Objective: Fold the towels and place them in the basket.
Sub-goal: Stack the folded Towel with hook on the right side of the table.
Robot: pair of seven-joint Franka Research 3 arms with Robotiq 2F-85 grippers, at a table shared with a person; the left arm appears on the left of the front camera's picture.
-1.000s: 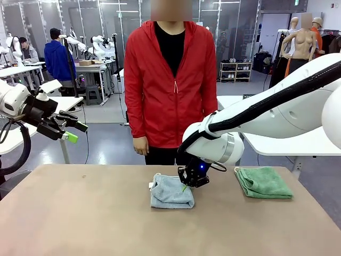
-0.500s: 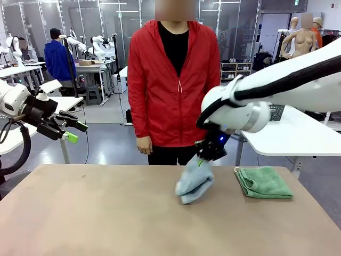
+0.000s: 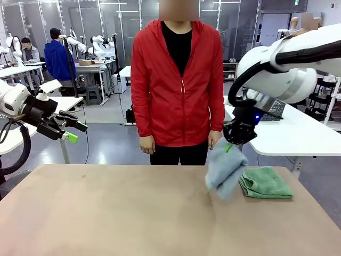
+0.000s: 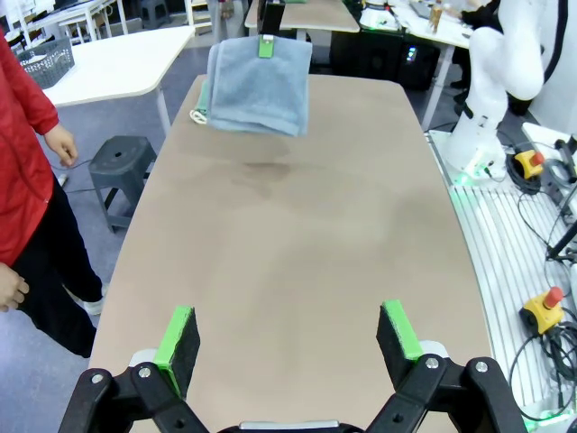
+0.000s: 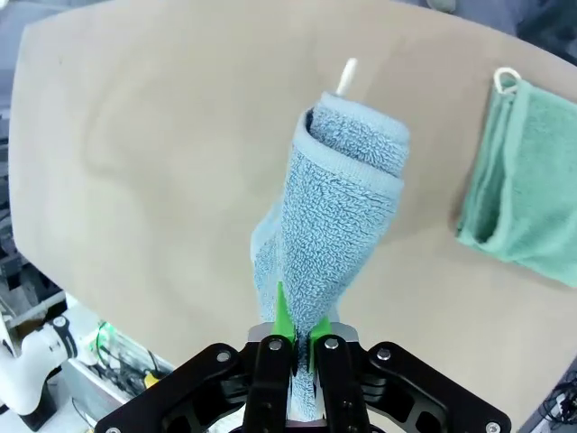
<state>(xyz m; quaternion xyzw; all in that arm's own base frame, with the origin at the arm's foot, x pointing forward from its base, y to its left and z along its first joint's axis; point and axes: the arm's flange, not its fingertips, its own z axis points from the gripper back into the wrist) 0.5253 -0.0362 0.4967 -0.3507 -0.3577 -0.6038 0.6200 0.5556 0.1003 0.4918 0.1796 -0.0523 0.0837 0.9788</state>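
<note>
In the front view the right hand (image 3: 235, 140) is pinched on the top edge of the folded grey-blue towel (image 3: 225, 172), which hangs clear of the surface (image 3: 106, 213), just beside the mint green towel (image 3: 265, 182); that one lies folded on the surface at the robot's right; the left hand (image 3: 72, 130) hangs off to the left, clear of the surface, fingers spread and holding nothing; a person in a red jacket (image 3: 178, 85) stands at the far side, arms down. In the left wrist view the left hand (image 4: 290, 336) is wide apart and empty above the bare surface (image 4: 297, 271); the grey-blue towel (image 4: 260, 83) hangs at the far end. In the right wrist view the right hand (image 5: 294, 347) grips the grey-blue towel (image 5: 334, 207), which hangs as a doubled bundle; the mint green towel (image 5: 527, 180) lies folded on the surface (image 5: 135, 153) off to one side. By my reading both towels look folded; placing them in a basket is yet to do.
</note>
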